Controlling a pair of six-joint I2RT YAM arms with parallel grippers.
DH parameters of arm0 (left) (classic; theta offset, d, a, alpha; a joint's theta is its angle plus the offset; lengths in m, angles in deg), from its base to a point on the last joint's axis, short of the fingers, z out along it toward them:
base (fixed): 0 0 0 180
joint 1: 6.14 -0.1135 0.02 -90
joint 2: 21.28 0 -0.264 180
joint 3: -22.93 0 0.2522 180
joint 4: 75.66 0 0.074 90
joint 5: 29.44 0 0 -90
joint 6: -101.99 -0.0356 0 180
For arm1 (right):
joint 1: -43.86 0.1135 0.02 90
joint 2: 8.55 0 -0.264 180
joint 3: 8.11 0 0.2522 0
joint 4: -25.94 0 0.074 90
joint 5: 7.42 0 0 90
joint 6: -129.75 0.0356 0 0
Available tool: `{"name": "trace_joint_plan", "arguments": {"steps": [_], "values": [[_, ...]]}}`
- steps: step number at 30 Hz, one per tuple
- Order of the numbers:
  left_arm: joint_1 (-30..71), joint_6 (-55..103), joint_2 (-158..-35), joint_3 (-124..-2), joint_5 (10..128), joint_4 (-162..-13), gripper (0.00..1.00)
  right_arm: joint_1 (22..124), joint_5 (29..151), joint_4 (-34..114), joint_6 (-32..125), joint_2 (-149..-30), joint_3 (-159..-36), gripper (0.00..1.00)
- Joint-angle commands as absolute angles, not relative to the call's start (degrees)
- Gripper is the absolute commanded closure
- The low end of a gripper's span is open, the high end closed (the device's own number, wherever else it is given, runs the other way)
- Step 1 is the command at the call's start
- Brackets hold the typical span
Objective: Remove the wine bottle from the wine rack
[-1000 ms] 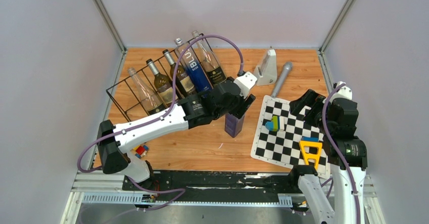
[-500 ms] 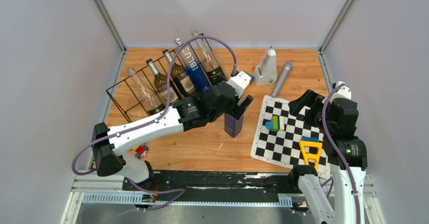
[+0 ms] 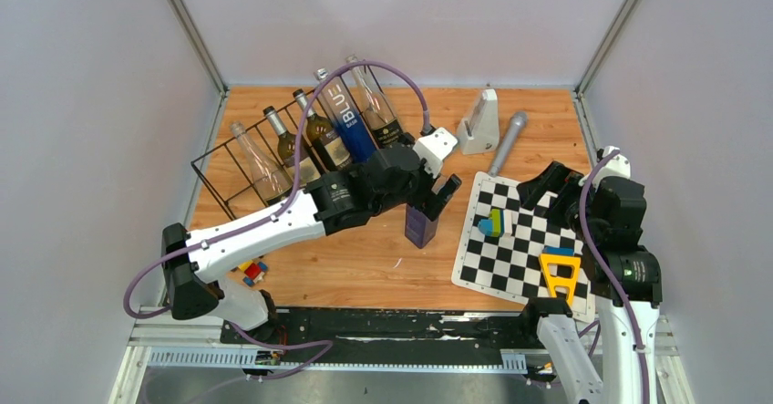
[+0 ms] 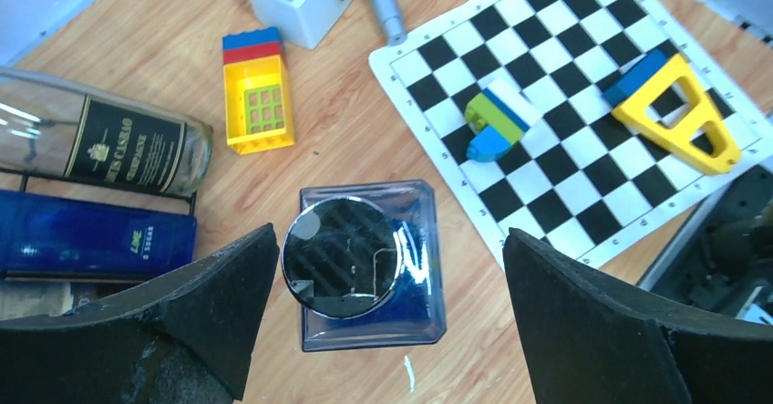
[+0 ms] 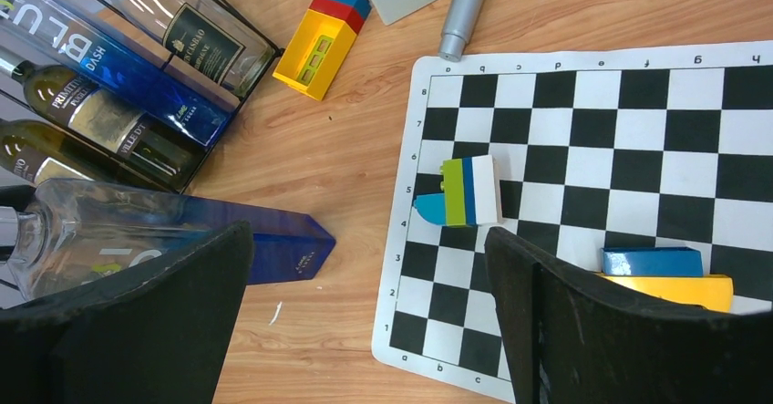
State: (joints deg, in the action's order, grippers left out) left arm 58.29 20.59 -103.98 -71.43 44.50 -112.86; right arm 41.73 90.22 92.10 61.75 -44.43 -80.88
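Black wire makes up the wine rack (image 3: 217, 174), which sits at the far left of the wooden table (image 3: 365, 263). Five bottles lie slanted in it, necks toward the far wall.

Top view: the wine bottle (image 3: 420, 229), square-bodied and deep blue, stands upright on the table. It is off the rack, just beside the rack's right end and near the chequered mat (image 3: 483, 260). The left arm reaches diagonally from its base toward the middle of the table, well extended. The left gripper (image 3: 430, 194) hangs directly over the bottle's top. The right arm is folded close above its own base, and the right gripper (image 3: 551, 194) is held over the mat's far corner.

Left wrist view: the camera looks straight down. The bottle's round dark cap (image 4: 342, 256) lies between the two black fingers (image 4: 164, 331), with a clear gap only on the right. The jaws stand wide apart and touch nothing. A yellow brick (image 4: 258, 94) lies on the wood beyond the bottle. At the left edge, a clear bottle with a black label (image 4: 109, 144) rests in the rack.

Right wrist view: the jaws are spread wide over bare wood and the mat's edge, gripping nothing. A green, blue and white block stack (image 5: 465, 192) sits on the mat between them. The wine bottle's blue body shows at the left, beside the rack's end.
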Motion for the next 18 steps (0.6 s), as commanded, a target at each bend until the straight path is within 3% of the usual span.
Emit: {"name": "trace_joint_plan", "arguments": {"steps": [1,13,18], "values": [[58.5,20.8,-102.0,-77.8,49.0,-113.1,0.00,41.5,91.5,88.1,60.7,-43.3,-81.7,0.00],[58.3,19.6,-103.8,-93.2,41.6,-121.8,0.00,41.5,98.2,83.1,58.2,-41.1,-81.3,0.00],[48.4,25.0,-100.3,-92.3,45.2,-124.7,0.00,41.5,109.5,76.7,58.7,-40.8,-80.6,0.00]]}}
